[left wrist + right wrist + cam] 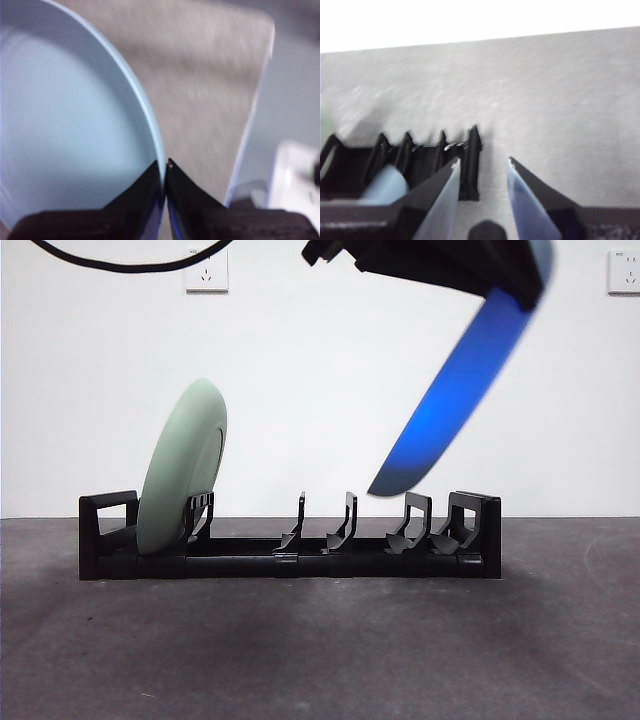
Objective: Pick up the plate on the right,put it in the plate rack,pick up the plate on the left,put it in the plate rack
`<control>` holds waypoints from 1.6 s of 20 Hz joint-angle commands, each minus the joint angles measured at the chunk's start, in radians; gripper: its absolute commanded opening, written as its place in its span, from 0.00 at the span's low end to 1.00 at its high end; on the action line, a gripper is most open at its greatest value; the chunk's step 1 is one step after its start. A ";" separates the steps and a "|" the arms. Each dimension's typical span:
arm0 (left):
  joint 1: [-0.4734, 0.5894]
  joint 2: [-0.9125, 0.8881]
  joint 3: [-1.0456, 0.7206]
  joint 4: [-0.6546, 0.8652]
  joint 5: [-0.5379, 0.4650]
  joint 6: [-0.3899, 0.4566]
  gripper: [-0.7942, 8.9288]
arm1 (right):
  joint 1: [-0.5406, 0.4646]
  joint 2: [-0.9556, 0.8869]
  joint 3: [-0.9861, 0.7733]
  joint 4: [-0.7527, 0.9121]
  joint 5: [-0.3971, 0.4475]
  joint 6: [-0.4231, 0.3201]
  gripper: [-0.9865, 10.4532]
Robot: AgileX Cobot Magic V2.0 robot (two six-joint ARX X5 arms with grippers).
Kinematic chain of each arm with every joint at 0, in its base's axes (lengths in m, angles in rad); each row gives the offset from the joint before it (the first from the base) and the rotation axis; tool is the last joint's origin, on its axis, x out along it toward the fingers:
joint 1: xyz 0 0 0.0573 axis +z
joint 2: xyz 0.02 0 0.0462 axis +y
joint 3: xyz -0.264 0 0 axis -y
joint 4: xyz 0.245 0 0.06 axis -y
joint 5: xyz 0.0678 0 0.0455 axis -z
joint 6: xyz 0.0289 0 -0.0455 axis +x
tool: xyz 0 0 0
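Plate rack (290, 550), long and black, stood on the dark grey table (320, 650) in front of a white wall (300, 370). In its left end slot, as the front view showed it, a pale green plate (182, 468) stood on edge and leaned a little to the right. A blue plate (455, 395) hung in the air above the right part of the rack, tilted, with its lower edge just above the prongs and not touching them. The left gripper (165, 167) held this plate at the upper rim: its two black jaws were pressed together on the thin edge, one on each side, and in the left wrist view the plate's inner face looked pale blue. The right gripper (482, 170) was near one end of the rack, high over the table, with its jaws apart and nothing between them. Two white wall sockets (206, 272) were on the wall.
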 commanded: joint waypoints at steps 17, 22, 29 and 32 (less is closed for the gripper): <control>0.565 0.080 0.017 0.404 0.488 -0.307 0.07 | 0.001 0.016 0.000 0.006 -0.001 -0.001 0.22; 0.566 0.182 0.030 0.407 0.507 -0.299 0.07 | 0.001 0.019 0.000 0.013 -0.001 -0.001 0.22; 0.566 0.263 0.030 0.363 0.507 -0.214 0.07 | 0.001 0.019 0.000 0.016 -0.001 -0.001 0.22; 0.565 0.279 0.030 0.307 0.497 -0.147 0.07 | 0.001 0.026 0.000 0.020 -0.001 -0.001 0.22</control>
